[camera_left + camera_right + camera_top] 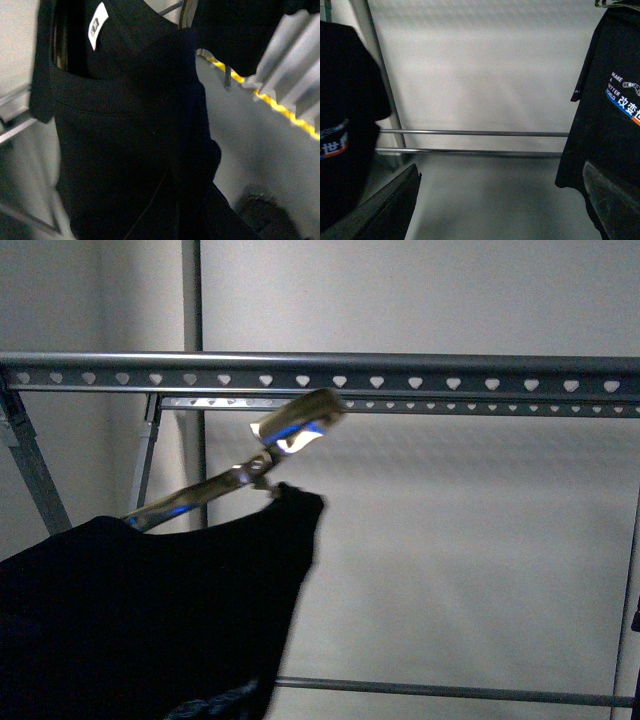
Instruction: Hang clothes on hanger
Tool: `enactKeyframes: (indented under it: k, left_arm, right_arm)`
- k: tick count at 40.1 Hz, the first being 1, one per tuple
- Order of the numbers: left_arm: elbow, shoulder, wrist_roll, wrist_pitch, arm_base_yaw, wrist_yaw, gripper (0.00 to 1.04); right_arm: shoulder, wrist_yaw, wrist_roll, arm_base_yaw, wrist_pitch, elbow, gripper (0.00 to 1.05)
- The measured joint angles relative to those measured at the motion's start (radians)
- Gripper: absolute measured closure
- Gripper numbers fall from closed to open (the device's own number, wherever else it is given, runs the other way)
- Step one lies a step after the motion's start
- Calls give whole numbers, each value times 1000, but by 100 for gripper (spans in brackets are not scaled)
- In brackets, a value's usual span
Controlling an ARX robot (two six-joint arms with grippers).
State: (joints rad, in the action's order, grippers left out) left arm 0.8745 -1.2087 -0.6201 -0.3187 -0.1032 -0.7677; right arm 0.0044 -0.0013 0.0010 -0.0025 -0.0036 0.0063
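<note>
Right-arm fingers (387,210) stood wide apart and empty, shown only by the right wrist camera, which alone caught two black printed shirts (345,100) (612,115) well apart and two low bars (470,133). Left-arm fingers could not be made out; the black T-shirt (125,150), with one white neck label (98,25), filled that view. Ahead, one T-shirt (130,620) hung near left, below the two heart-punched rails of the grey rack (400,365), one blurred shiny metal piece (295,430) between them.
</note>
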Motion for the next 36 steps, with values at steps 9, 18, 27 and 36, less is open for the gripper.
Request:
enactKeyframes:
  k: [9,18,27,36]
  left_arm:
    - [99,-32,-595,-169,65,-76,101]
    - [114,-26,-868,-224,150,-137,101]
    - [83,5,-948,-110,198,-139,101]
    - [79,5,-953,-104,198,-134,101]
  right_arm:
    - [0,0,0,0,0,0,7]
    - [0,0,0,0,0,0,7]
    - [0,0,0,0,0,0,7]
    - [0,0,0,0,0,0,7]
